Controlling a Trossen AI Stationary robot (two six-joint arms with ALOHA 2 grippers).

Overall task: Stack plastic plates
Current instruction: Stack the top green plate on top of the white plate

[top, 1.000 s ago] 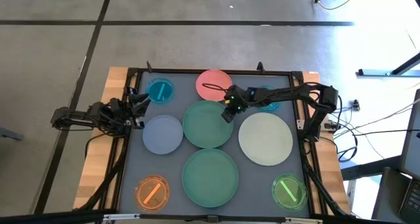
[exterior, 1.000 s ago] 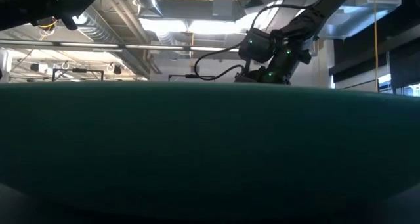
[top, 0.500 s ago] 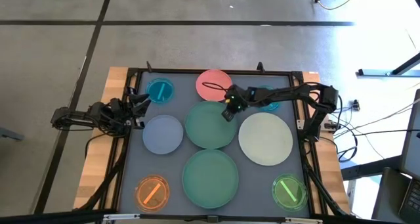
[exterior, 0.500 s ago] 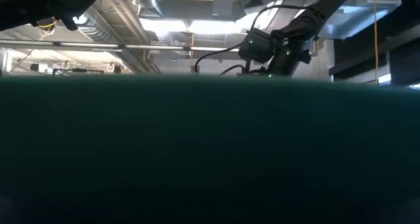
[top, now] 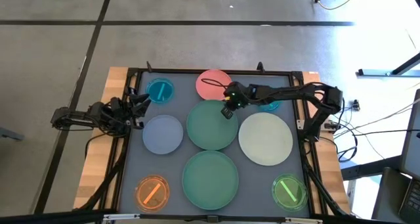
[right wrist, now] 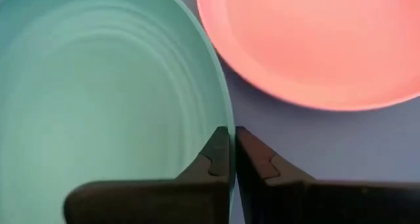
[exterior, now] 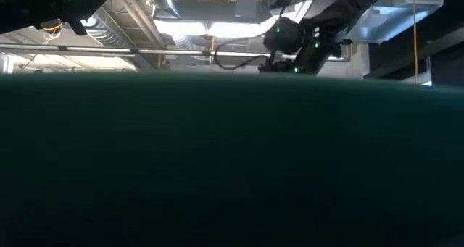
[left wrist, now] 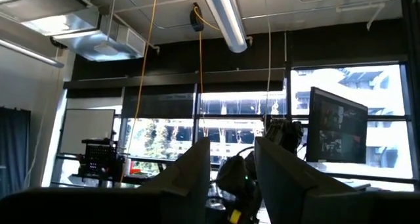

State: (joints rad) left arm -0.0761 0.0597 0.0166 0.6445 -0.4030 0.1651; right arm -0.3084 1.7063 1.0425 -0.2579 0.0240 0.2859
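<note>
Two large green plates lie on the grey mat, one in the middle (top: 211, 124) and one near the front (top: 210, 178). My right gripper (top: 226, 112) is shut on the middle one's far rim, next to the pink plate (top: 213, 84). The cream plate (top: 265, 138), the grey-blue plate (top: 163, 133), two small teal plates (top: 159, 90) (top: 269, 104), the orange plate (top: 152, 191) and the lime green plate (top: 289, 191) lie flat on the mat. My left gripper (top: 140, 104) waits open at the left edge, pointing up into the room. My right gripper pinches the middle green plate's far rim (right wrist: 226, 122) between its two fingers, one finger (right wrist: 213, 159) over the plate's inside and the other (right wrist: 257, 159) outside it. The fingers slant down from the far right. The low view shows the rim (exterior: 217, 77) raised, so the plate is tilted.
A black frame (top: 197, 71) runs around the mat and wooden boards (top: 98, 158) flank it. The pink plate lies just beyond the held rim. The cream plate lies close to the green plate's right side. One teal plate sits partly under my right arm.
My right gripper has shut on the middle green plate's far rim and has risen a little. The plate's far rim has come up with it, showing higher in the low view, and the plate has shifted slightly toward the table's right edge.
</note>
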